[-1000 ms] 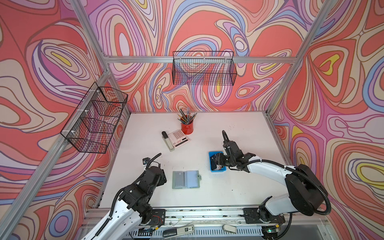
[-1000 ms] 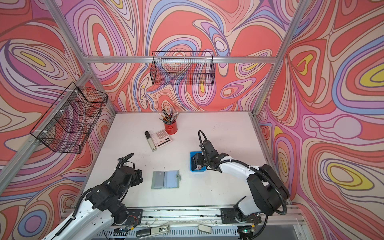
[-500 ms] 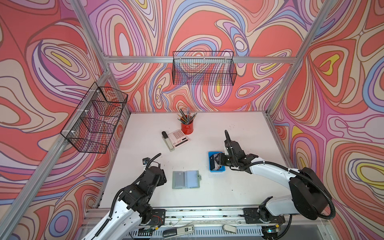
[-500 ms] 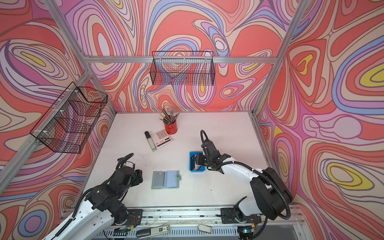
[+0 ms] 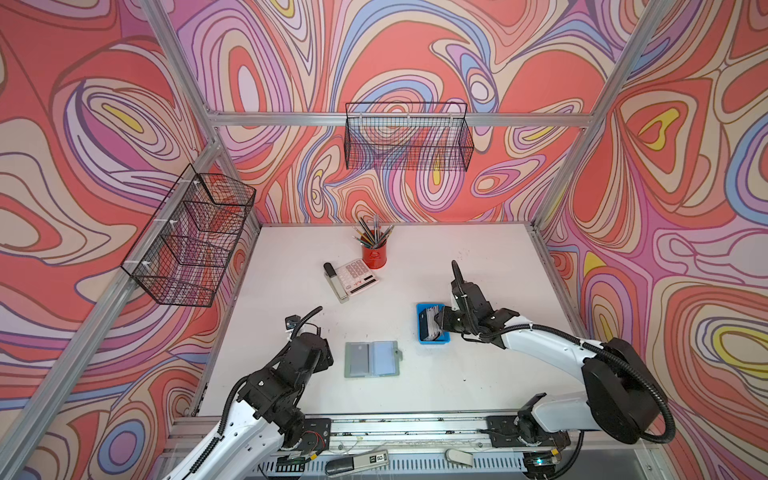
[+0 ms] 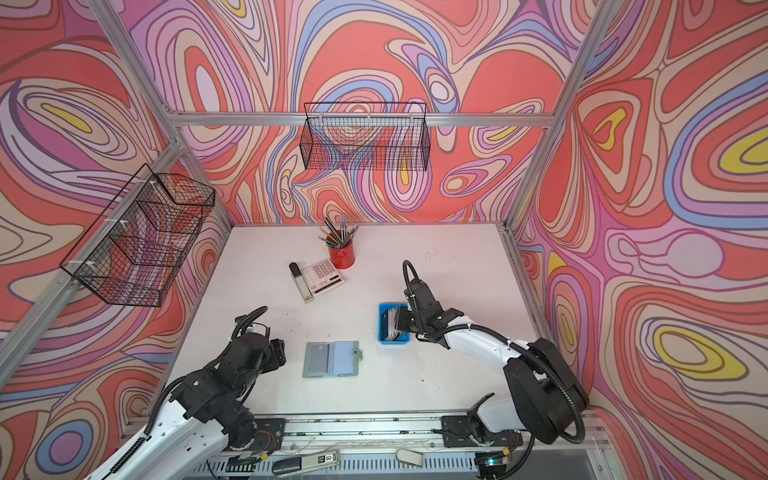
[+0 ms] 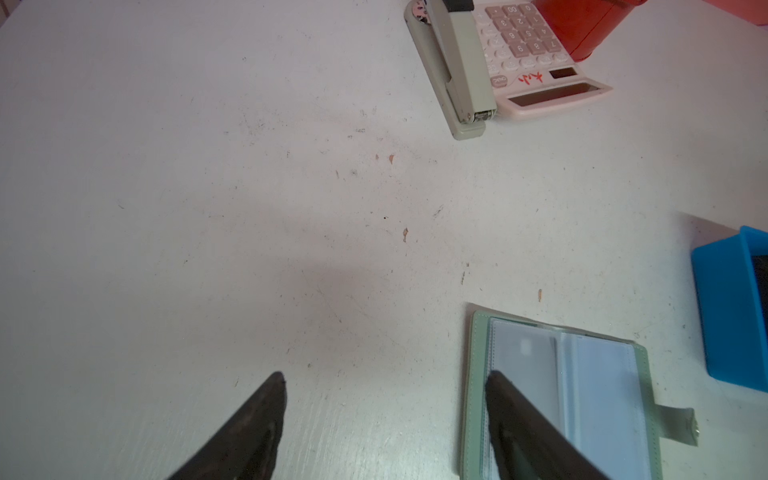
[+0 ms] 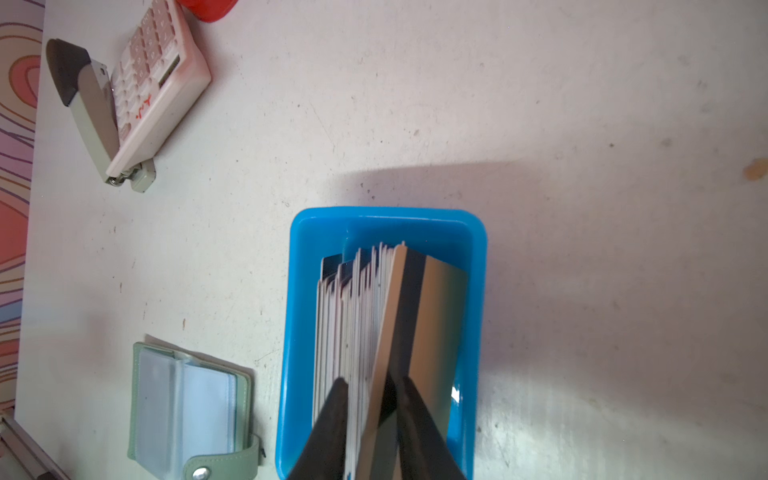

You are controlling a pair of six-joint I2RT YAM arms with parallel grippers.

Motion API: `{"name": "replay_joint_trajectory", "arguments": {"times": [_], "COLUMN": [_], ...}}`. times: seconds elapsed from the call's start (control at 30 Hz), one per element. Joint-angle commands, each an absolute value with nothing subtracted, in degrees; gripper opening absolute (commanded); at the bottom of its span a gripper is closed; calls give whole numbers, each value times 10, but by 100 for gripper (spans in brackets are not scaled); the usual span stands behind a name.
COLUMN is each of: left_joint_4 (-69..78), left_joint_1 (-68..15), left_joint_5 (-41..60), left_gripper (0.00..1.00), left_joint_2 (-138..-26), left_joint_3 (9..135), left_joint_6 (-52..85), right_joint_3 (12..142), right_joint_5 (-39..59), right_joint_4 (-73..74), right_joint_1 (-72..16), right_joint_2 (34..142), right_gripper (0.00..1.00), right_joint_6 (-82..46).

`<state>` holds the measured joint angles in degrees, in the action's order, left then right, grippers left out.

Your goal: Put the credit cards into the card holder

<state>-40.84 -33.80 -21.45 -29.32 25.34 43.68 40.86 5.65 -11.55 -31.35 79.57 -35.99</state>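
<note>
2 grippers: the left gripper (image 7: 385, 376) has its jaws wide apart and holds nothing; the right gripper (image 8: 370, 380) has its jaws drawn close on a few of the credit cards (image 8: 357, 299), 1 finger on each side.
Cards: they stand on edge, packed in a blue tray (image 8: 386, 216) on the right half of the white table (image 5: 478, 257); a tan and dark card leans out of the pack at the gripped end.
Card holder (image 5: 371, 359): lies open and flat near the front edge, just left of the tray and apart from it, with its snap tab pointing toward the tray.
Grey card (image 5: 359, 358): seen through the holder's left clear sleeve.
In the way: in the left wrist view 1 left finger (image 7: 523, 419) crosses the holder's left page; whether it touches cannot be told. The right fingers cover the near end of the pack.
Around: a grey stapler (image 5: 336, 282) lies touching a pink-white calculator (image 5: 357, 276), with a red cup (image 5: 374, 255) of pencils (image 5: 372, 235) just behind, all well back from the holder.
Walls: 2 black wire baskets, on the back wall (image 5: 409, 141) and the left wall (image 5: 191, 241).
Writing: the calculator keys show 00, 0, 7, 8, 9; its red script mark is unreadable. A dark tool (image 5: 357, 461) on the front rail bears a label reading 50.
</note>
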Motion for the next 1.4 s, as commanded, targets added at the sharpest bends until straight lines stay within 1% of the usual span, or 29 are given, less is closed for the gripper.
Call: {"name": "replay_joint_trajectory", "arguments": {"times": [0.0, 0.37, 0.53, 0.77, 0.9, 0.97, 1.0, 1.1, 1.17, 1.27, 1.37], "left_joint_4": [-405, -405, -404, -401, -402, -405, -414, -460, -472, -454, -459], "left_joint_1": [-338, -338, -338, -338, -338, -338, -338, -338, -337, -338, -338], "left_joint_5": [-218, -218, -218, -214, -214, -202, -195, -184, -137, -68, -33], "left_gripper": [77, 77, 77, 77, 77, 78, 79, 82, 86, 100, 100], "left_joint_2": [-290, -289, -289, -290, -289, -288, -287, -279, -274, -274, -297], "left_joint_3": [246, 246, 246, 245, 245, 249, 255, 285, 326, 361, 387], "left_joint_6": [436, 436, 436, 434, 434, 433, 437, 544, 590, 620, 631], "right_joint_3": [403, 410, 423, 439, 449, 447, 444, 428, 410, 385, 376], "right_joint_5": [49, 22, -26, -62, -55, -33, -22, 6, 25, 25, -7], "right_joint_4": [-123, -149, -192, -253, -279, -274, -267, -247, -217, -177, -156], "right_joint_1": [-310, -309, -309, -309, -309, -310, -310, -314, -326, -366, -424], "right_joint_2": [783, 774, 741, 653, 608, 580, 567, 535, 524, 518, 530], "right_gripper": [16, 0, 0, 0, 0, 0, 0, 0, 0, 0, 0], "right_joint_6": [-356, -353, -355, -354, -356, -364, -370, -388, -403, -418, -425]}}
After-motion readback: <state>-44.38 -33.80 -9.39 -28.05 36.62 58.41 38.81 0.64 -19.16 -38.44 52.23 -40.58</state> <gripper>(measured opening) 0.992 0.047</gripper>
